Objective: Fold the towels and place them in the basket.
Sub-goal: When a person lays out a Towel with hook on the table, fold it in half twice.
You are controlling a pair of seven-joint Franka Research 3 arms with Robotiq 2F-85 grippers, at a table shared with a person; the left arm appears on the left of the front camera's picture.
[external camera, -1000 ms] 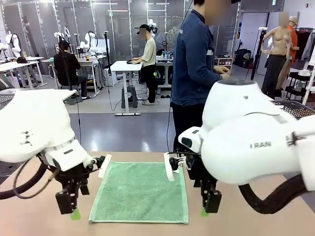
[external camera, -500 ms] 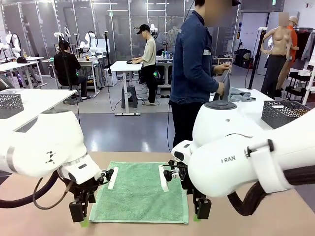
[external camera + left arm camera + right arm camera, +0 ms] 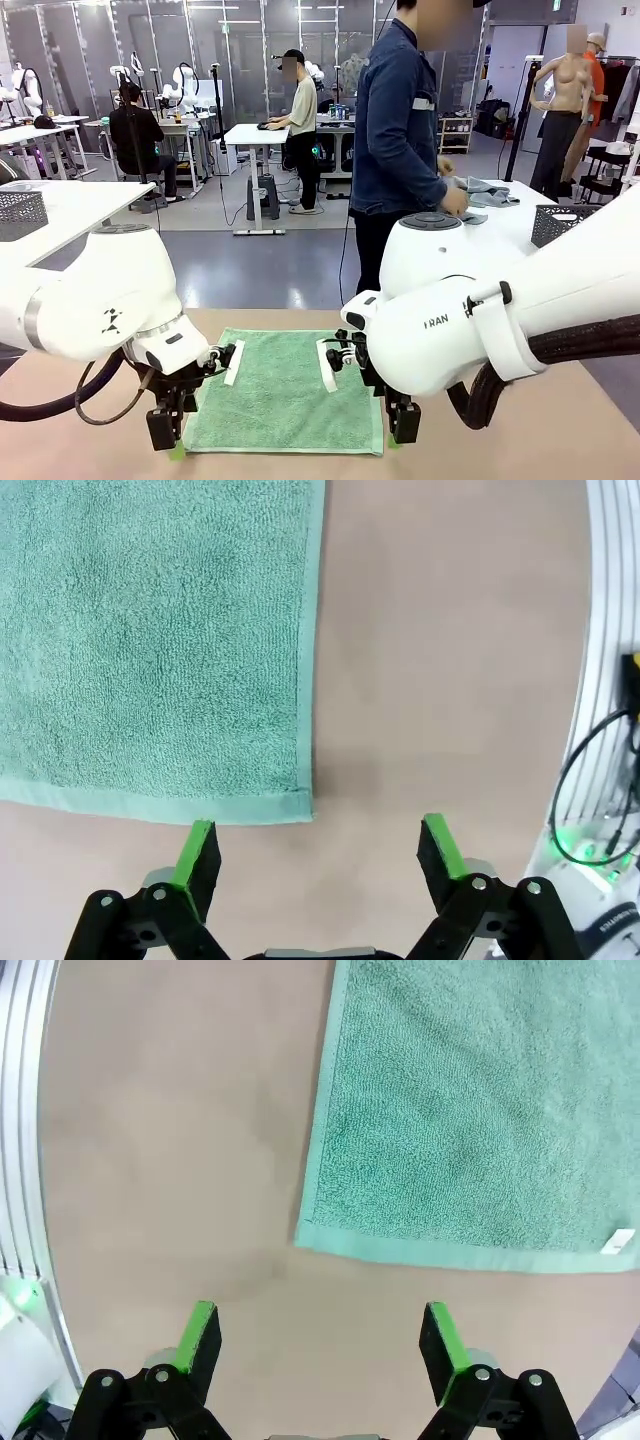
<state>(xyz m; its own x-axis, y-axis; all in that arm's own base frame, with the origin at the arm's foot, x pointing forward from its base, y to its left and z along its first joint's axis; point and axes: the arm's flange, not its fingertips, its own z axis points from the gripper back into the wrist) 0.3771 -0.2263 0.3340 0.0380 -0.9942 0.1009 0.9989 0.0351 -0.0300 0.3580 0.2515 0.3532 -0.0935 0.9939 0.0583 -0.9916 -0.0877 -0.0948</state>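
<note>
left end effector (image 3: 318, 832): jaws apart, empty, low over worktop (image 3: 450, 630), near left corner of mint green towel (image 3: 150, 630) just ahead of fingertips. right end effector (image 3: 318, 1312): jaws apart, empty, just off near right corner. towel flat, unfolded, mid-worktop between both arms. person (image 3: 400, 130) beyond far edge, hands at grey cloth (image 3: 480, 190) on rear table; wire-mesh basket (image 3: 575, 222) near it.

Mint green towel (image 3: 470, 1120) flat on brown table (image 3: 170, 1160), corner just beyond 2 spread fingers (image 3: 200, 1335).
</note>
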